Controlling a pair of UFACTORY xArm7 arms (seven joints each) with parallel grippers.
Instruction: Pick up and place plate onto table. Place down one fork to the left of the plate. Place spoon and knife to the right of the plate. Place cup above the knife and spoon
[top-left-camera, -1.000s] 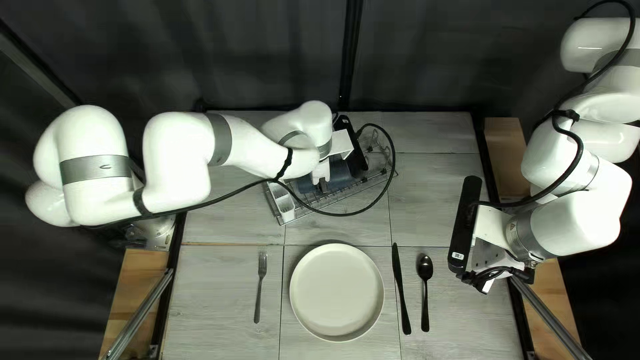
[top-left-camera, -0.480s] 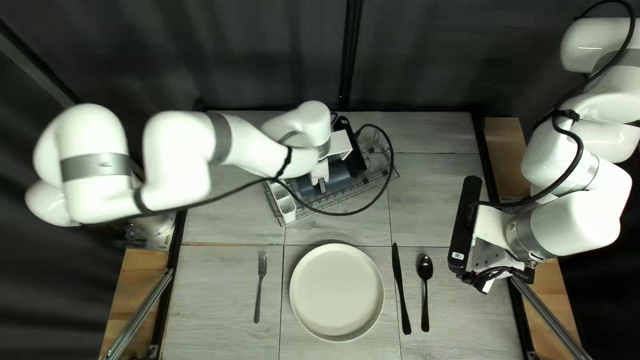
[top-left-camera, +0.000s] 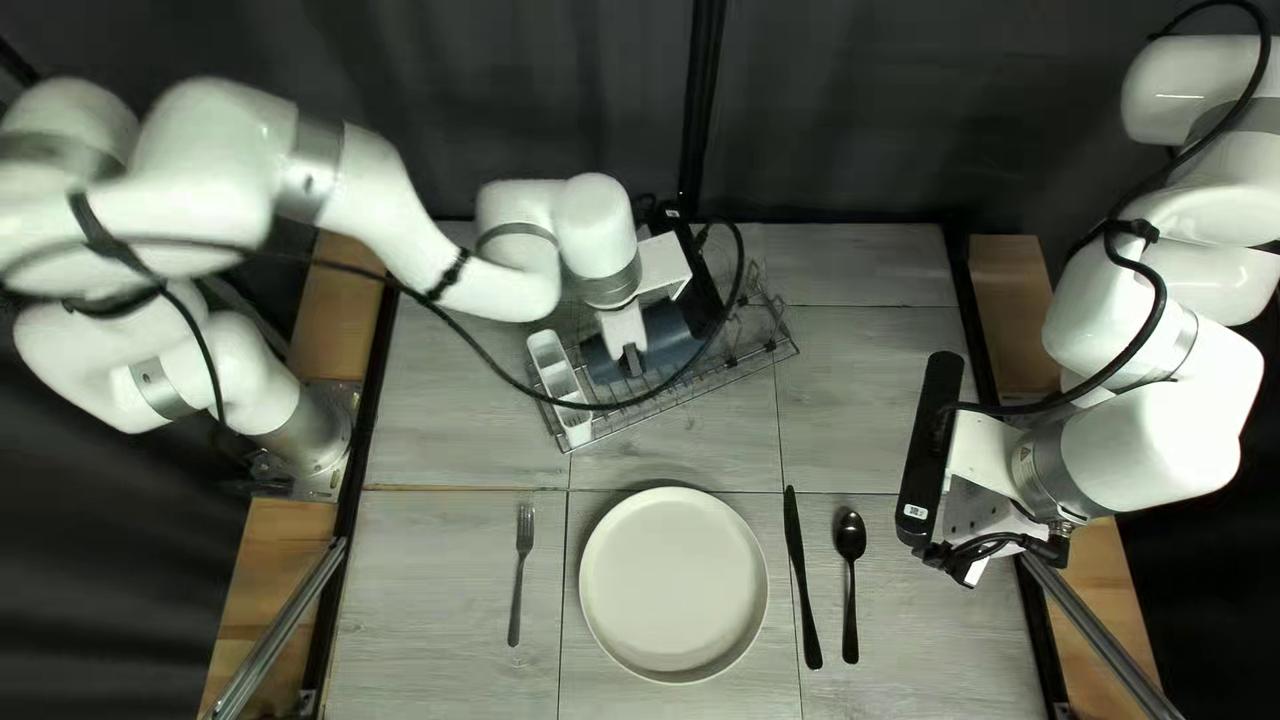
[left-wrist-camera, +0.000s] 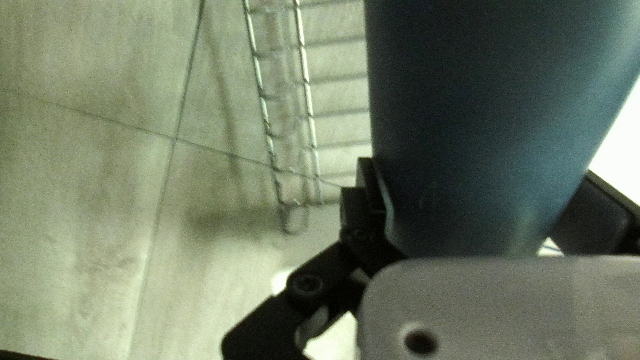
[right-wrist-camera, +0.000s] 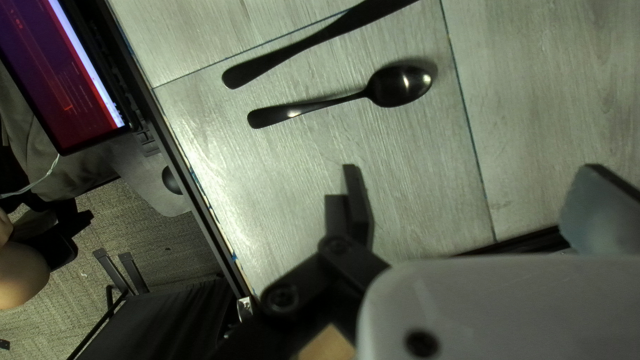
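The plate [top-left-camera: 675,584] lies flat on the table [top-left-camera: 867,400]. Just to its left is the fork [top-left-camera: 520,574], tines away from the near edge; just to its right is the knife [top-left-camera: 803,574], and farther right, on the knife's other side, the spoon [top-left-camera: 851,587], bowl toward the far edge. Beyond the plate stands the wire rack [top-left-camera: 678,398], turned at a slant, with a white caddy [top-left-camera: 574,424] at its left end. The dark blue cup [top-left-camera: 660,340] is there too, lifted above the rack, well apart from the plate on its far side. The left gripper [top-left-camera: 632,358] is closed on the cup, which fills much of its wrist view. A black cable [top-left-camera: 500,367] loops over the rack. To the right of the plate, past the spoon, hangs the right gripper [top-left-camera: 970,570], its two fingers set wide apart over the tabletop; the spoon and knife lie ahead of them. On the plate's near side, past the table's edge, is a lit screen [right-wrist-camera: 67,87].
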